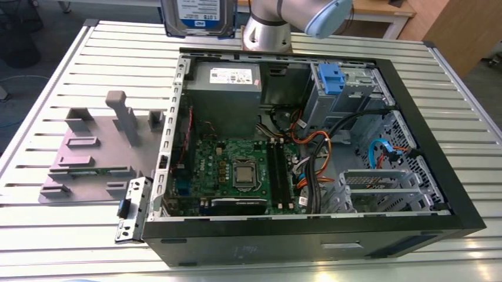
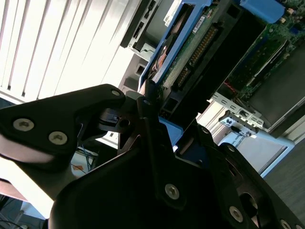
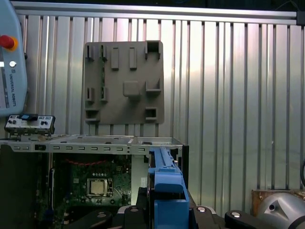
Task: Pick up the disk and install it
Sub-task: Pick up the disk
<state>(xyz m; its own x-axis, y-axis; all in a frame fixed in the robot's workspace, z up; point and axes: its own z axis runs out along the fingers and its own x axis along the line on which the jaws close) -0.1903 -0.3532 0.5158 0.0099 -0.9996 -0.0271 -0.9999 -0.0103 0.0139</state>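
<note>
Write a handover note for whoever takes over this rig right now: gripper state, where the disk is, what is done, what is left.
The gripper is shut on the disk, with the disk's blue-railed edge between its fingers.
The disk is held in the air, off the table, past the upper edge of the open computer case in the exterior view.
Done: the pickup.
Left: the install. The disk is not yet in the case. The drive cage with a blue latch sits inside the case, toward the exterior view's right.
</note>
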